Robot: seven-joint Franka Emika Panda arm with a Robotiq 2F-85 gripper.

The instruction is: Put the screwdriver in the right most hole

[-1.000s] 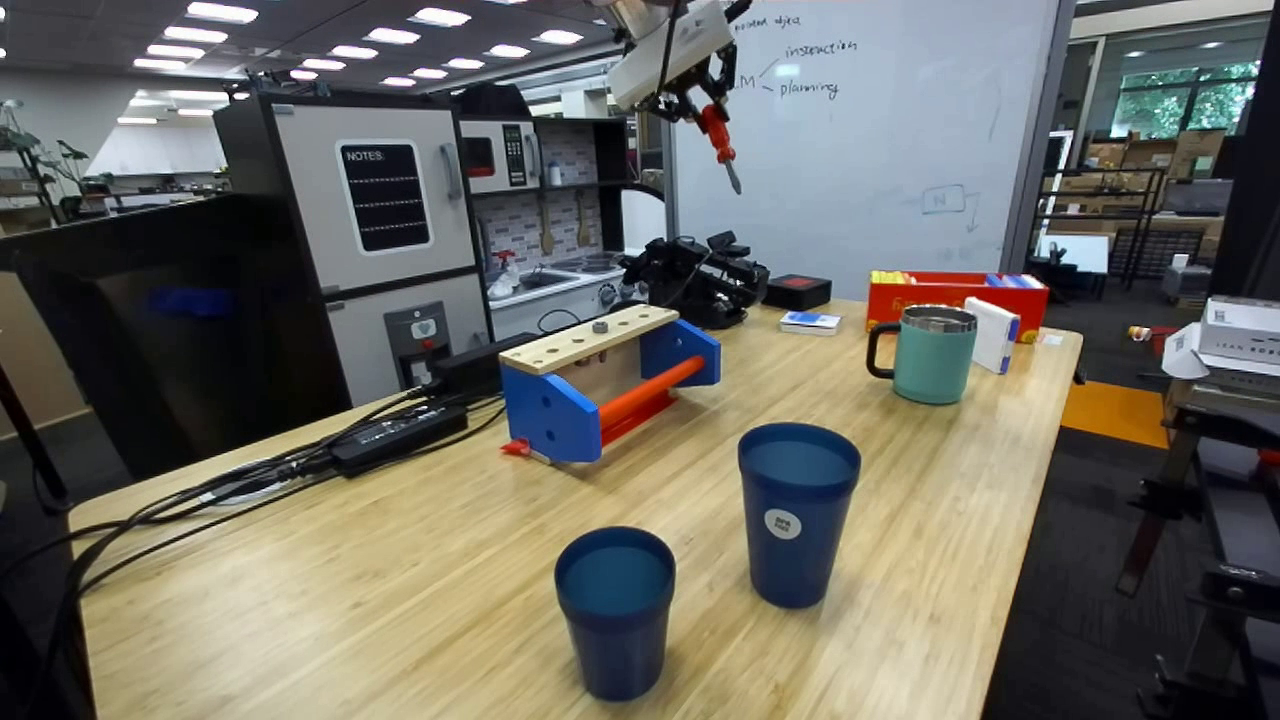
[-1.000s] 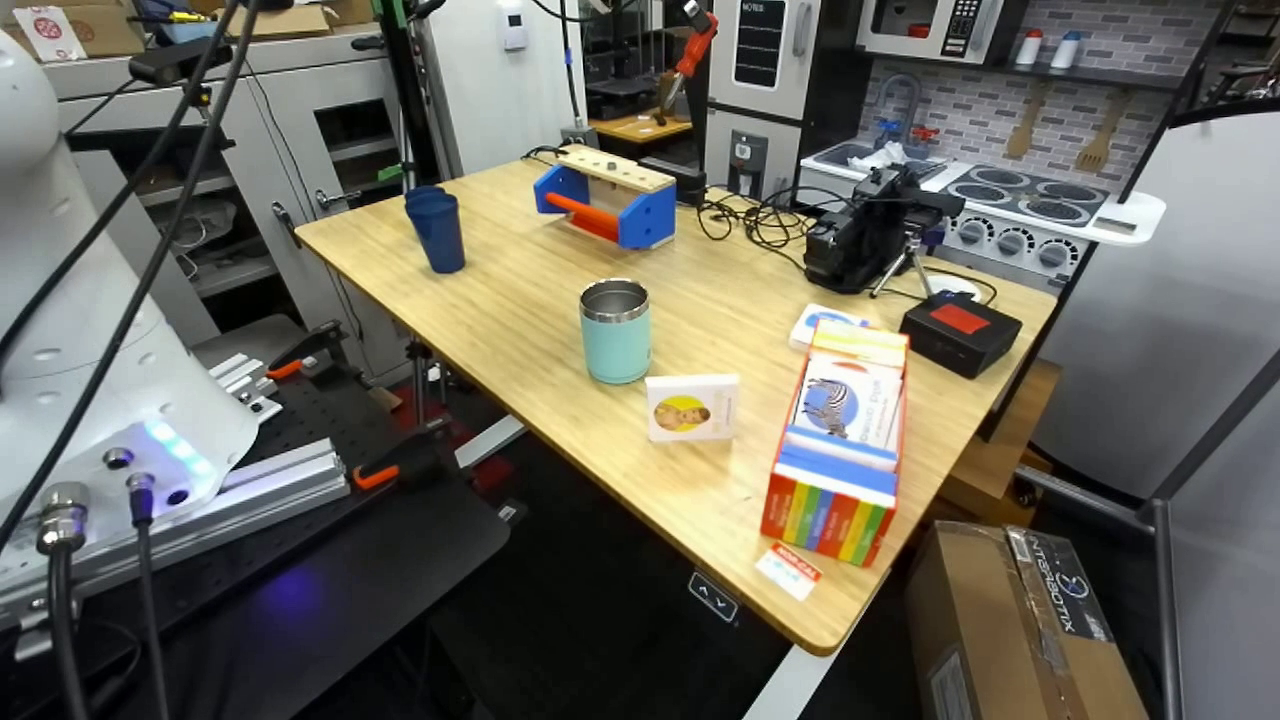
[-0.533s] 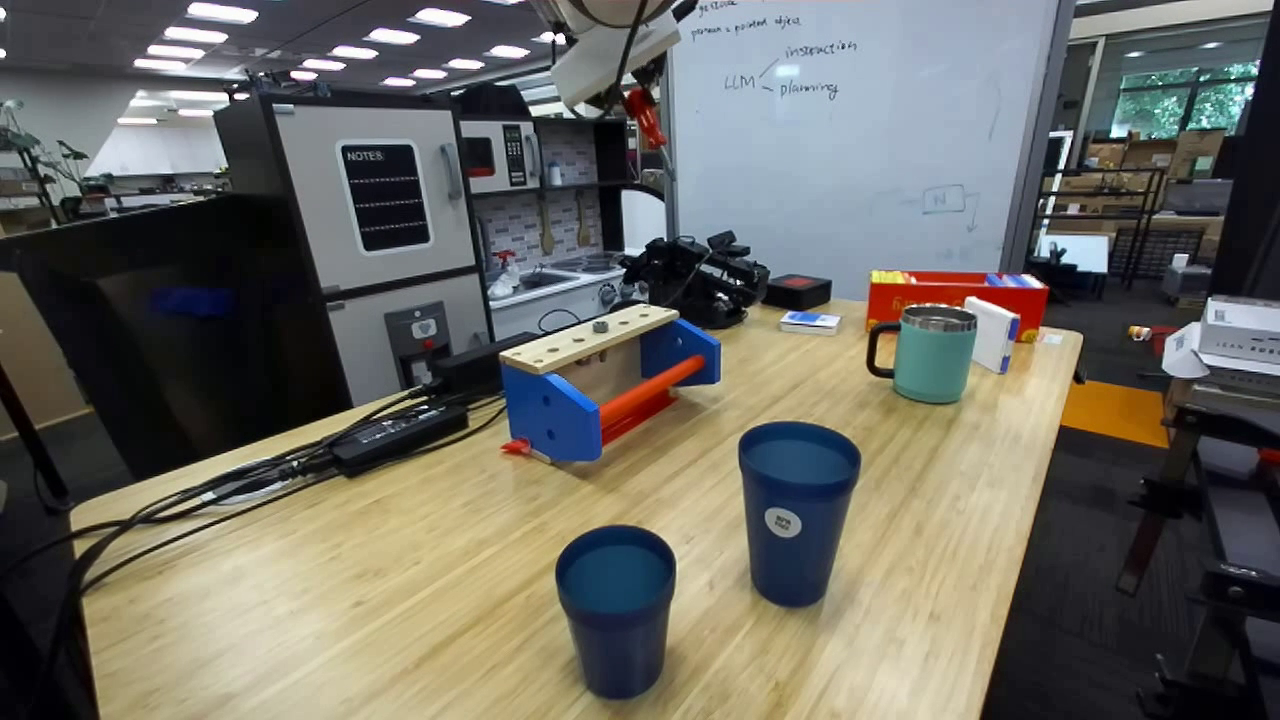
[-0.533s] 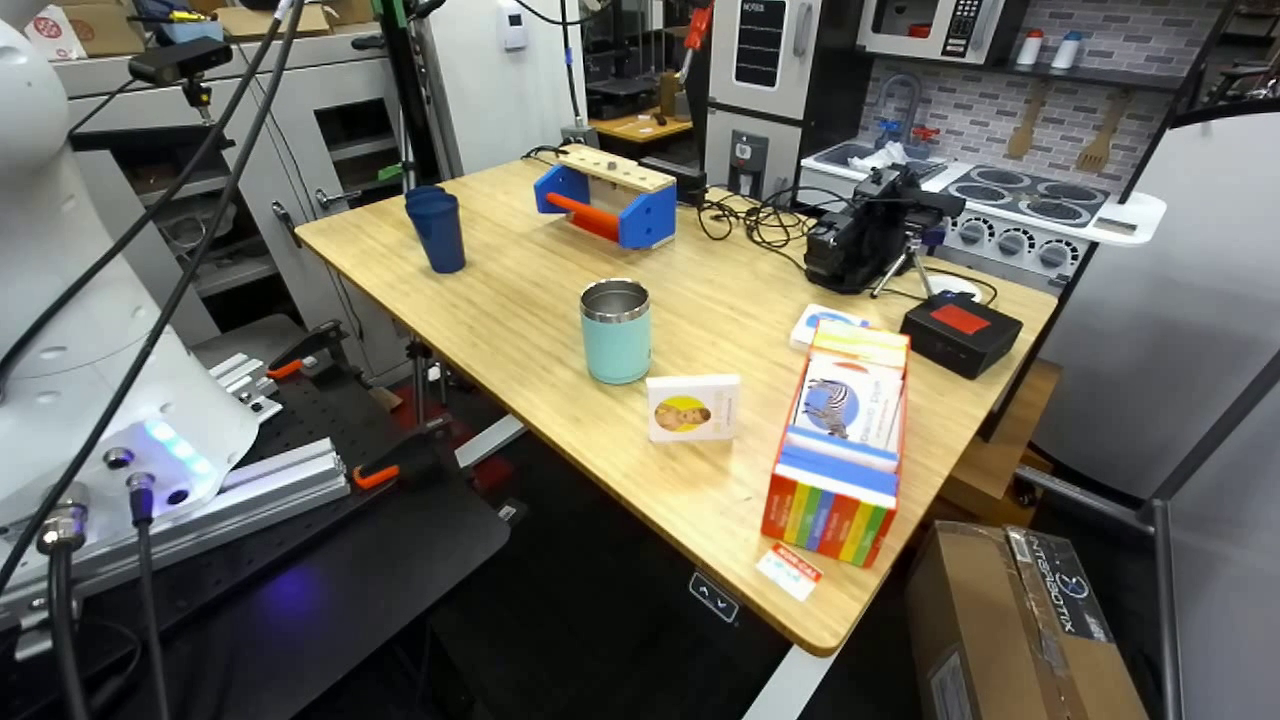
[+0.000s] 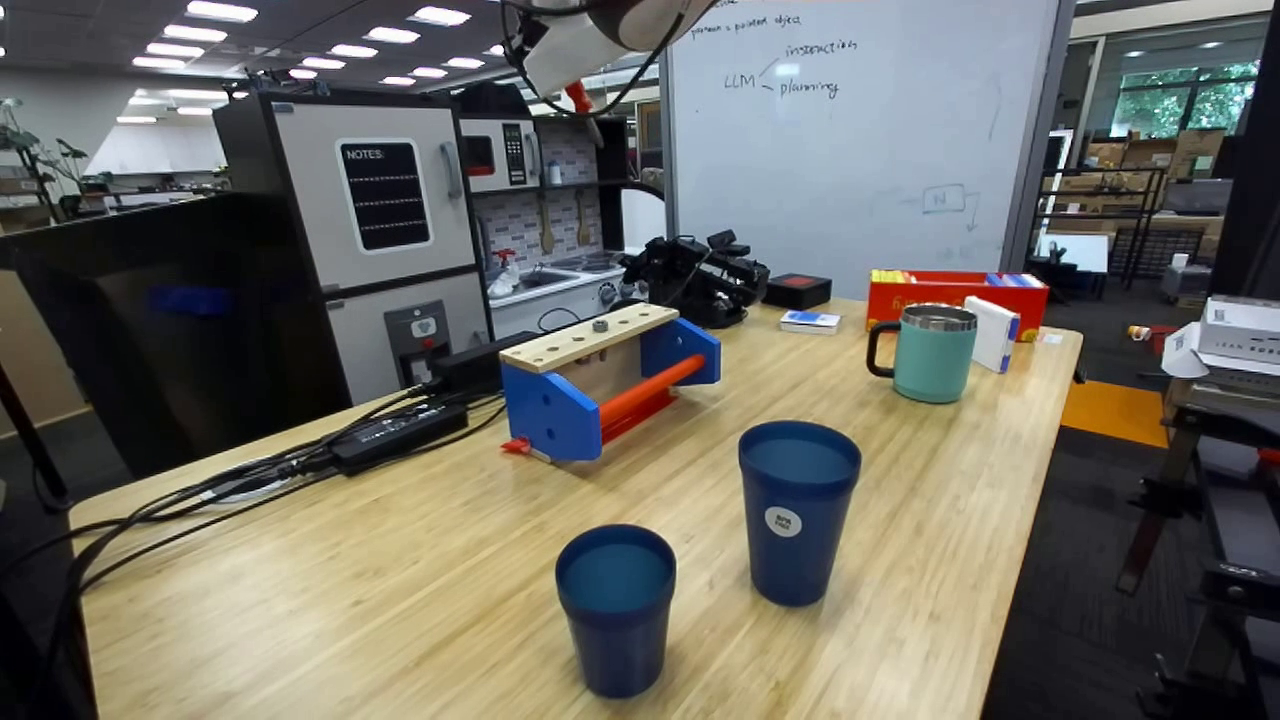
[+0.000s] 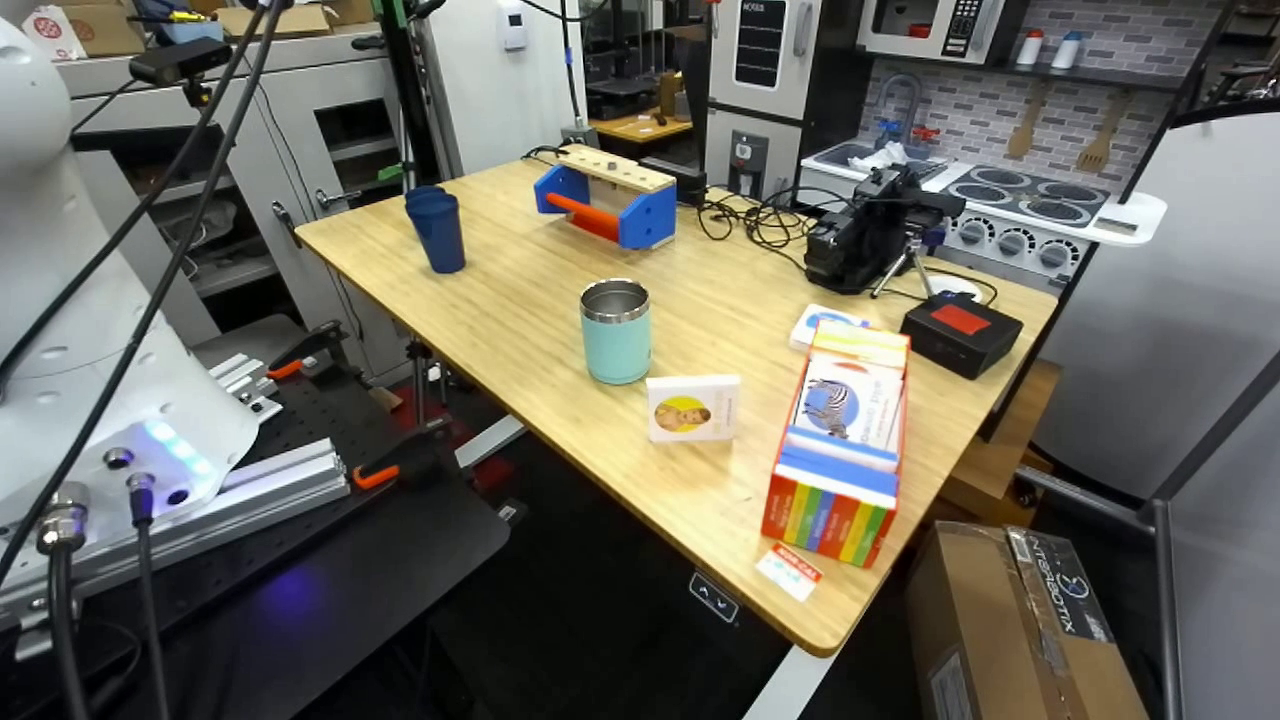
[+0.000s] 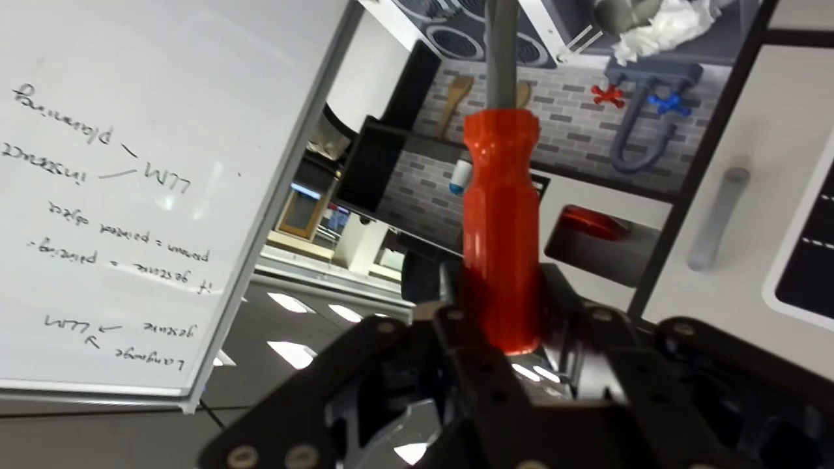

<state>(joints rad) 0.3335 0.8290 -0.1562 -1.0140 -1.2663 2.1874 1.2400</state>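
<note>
Because only the rear of the smooth handle is pinched by the gripper (image 7: 505, 293), the screwdriver (image 7: 500, 208) could be pivoted by any knock to its tip. The fingers are parted just by the handle's width, and a firm hold is judged. In an exterior view the tool is seen well above the rack (image 5: 648, 388), shaft downward, the rack not touched. If the tip is set on a hole's rim rather than into it, the handle could be swivelled between the fingers and the tool dropped onto the rack. Since no part of the rack is shown in the wrist view, alignment cannot be checked there. Along the rack's top bar (image 5: 612, 336) several small openings are set close together, so a neighbour could be entered by mistake; which is the right most hole cannot be told for sure. Were too much force applied, the rack might be shoved or tipped. Above the rack's height the arm (image 5: 645, 20) is bent downward, largely cut off at the top of the view. As the whiteboard (image 7: 117, 215) beyond the rack is faced by the wrist, the gripper is judged to be pitched toward level, the tool carried crosswise.
</note>
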